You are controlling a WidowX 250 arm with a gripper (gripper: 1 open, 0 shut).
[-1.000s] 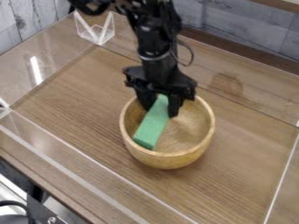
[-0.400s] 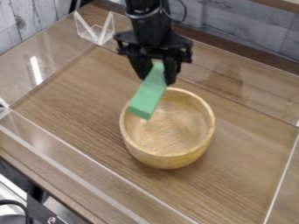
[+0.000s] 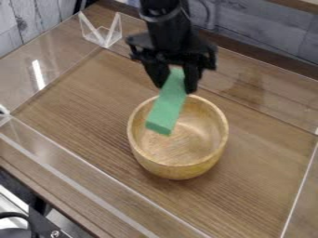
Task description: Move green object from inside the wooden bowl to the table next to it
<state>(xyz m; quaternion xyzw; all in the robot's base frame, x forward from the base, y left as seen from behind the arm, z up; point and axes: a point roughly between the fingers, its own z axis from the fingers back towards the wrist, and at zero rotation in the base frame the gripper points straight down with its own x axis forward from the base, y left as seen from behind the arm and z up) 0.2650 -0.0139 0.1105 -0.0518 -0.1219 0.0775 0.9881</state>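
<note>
Bright-green elongated flat block (image 3: 166,113), smooth and plain, hangs tilted in the camera view from the black metal jaws (image 3: 176,84), closed on its upper end. Round light-tan wooden bowl (image 3: 179,168) lies beneath; block overlaps its opening toward eleven o'clock, apparently lifted, exact clearance unclear. Brown wood-grain bench (image 3: 74,132) extends at nine o'clock of the bowl. Progress, my judgement: grasp and lift done; carrying past the rim, lowering and release remain. Lower end uncovered, surface unmarked.
</note>
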